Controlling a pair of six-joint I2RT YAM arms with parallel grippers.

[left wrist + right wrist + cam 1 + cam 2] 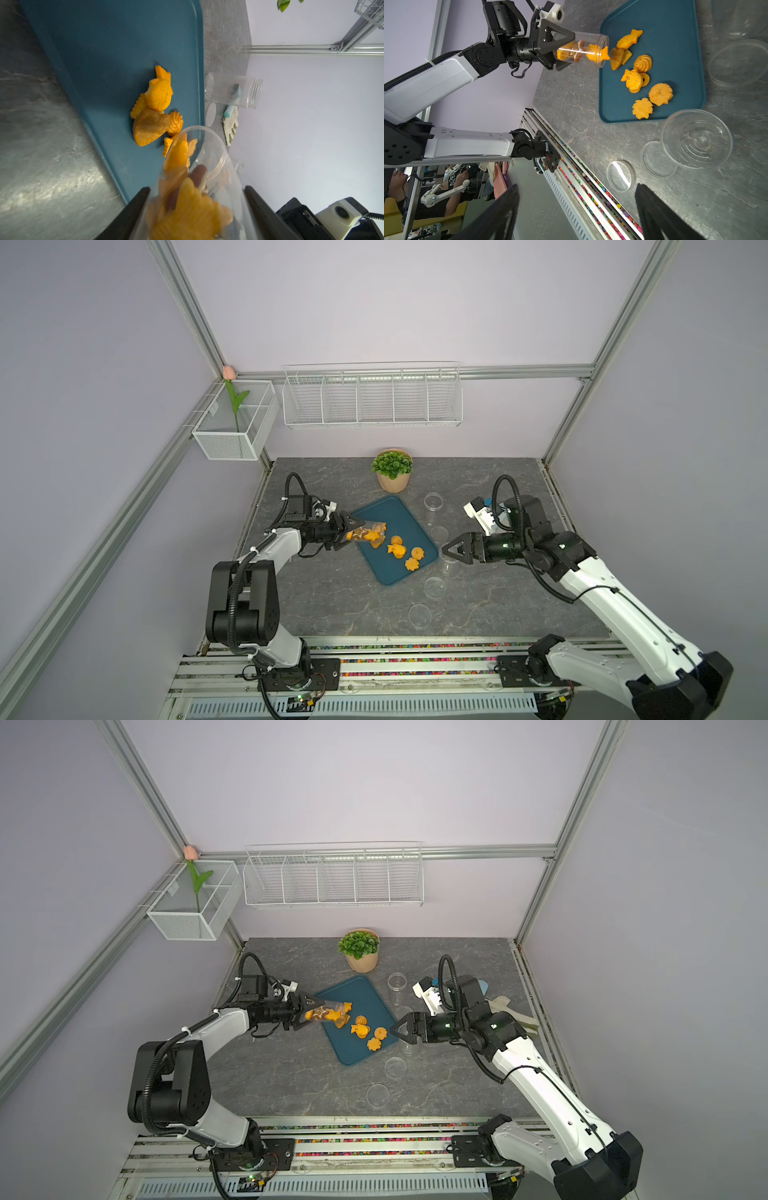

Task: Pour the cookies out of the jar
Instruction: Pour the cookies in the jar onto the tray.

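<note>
My left gripper (356, 534) (196, 188) is shut on a clear plastic jar (370, 533) (591, 39). The jar lies tipped on its side, its open mouth over the left part of the teal tray (386, 514) (353, 990). Inside it are still several orange cookies (187, 207), and a fish-shaped one (604, 55) pokes out of the mouth. Several more cookies (397, 549) (633, 79) lie loose on the tray. By the tray's right edge my right gripper (445, 551) (577, 187) hangs open and holds nothing.
Empty clear jars (433, 502) (697, 139) and loose lids (419, 615) (619, 175) stand on the grey table right of the tray. Behind the tray is a potted plant (392, 470). White wire baskets (372, 398) hang on the back wall. A cloth (507, 1006) lies far right.
</note>
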